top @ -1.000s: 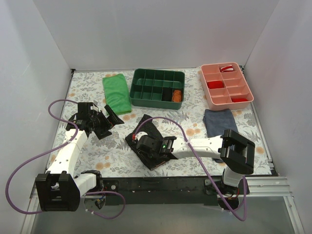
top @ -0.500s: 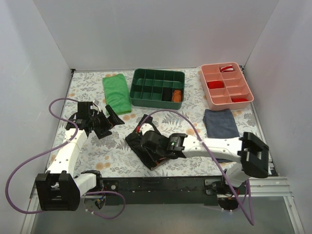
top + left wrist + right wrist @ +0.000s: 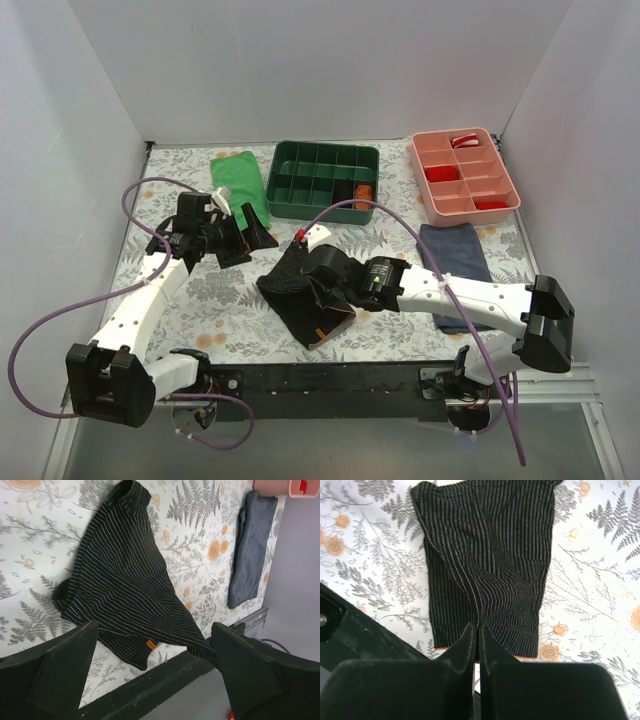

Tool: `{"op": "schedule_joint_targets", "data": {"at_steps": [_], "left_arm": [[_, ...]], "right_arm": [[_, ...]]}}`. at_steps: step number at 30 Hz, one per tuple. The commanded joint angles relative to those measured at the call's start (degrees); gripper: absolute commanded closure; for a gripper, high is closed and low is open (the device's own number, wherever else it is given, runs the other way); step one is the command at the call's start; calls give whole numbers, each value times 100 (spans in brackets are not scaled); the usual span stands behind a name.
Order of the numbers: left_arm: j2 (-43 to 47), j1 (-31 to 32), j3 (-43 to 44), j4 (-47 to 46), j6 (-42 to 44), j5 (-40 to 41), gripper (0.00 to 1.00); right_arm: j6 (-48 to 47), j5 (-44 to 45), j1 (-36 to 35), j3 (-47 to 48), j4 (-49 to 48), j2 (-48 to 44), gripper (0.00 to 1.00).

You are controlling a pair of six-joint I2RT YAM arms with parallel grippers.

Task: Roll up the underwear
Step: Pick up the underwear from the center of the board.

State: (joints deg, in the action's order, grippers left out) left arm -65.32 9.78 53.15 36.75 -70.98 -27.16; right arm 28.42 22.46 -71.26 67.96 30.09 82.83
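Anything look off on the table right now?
Only the underwear: it lies askew to the front edge of the table, and the shut right gripper pinches it, drawing the stripes into a puckered ridge. Nothing looks spilled or damaged.

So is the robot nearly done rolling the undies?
Not nearly. The underwear lies mostly flat, no roll yet. The right gripper is shut, pinching up a fold of it. The left gripper hangs open, off the cloth. All the rolling is left.
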Motion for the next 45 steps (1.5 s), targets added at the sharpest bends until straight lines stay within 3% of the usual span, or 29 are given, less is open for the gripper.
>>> {"op": "schedule_joint_targets", "data": {"at_steps": [1, 7, 16, 34, 45], "left_arm": [[98, 375, -75, 42, -223, 193, 3], [528, 568, -524, -89, -557, 158, 2], [705, 718, -1043, -159, -1102, 738, 4], [-95, 1114, -1491, -950, -1515, 1397, 6], [-736, 1202, -1412, -1425, -1594, 1415, 19]], "right_arm": [[181, 57, 218, -134, -47, -276, 99], [225, -22, 438, -204, -99, -355, 99], [260, -110, 570, -240, -231, -416, 99], [260, -233, 596, -293, -249, -434, 97], [269, -251, 596, -257, -214, -469, 96]]}}
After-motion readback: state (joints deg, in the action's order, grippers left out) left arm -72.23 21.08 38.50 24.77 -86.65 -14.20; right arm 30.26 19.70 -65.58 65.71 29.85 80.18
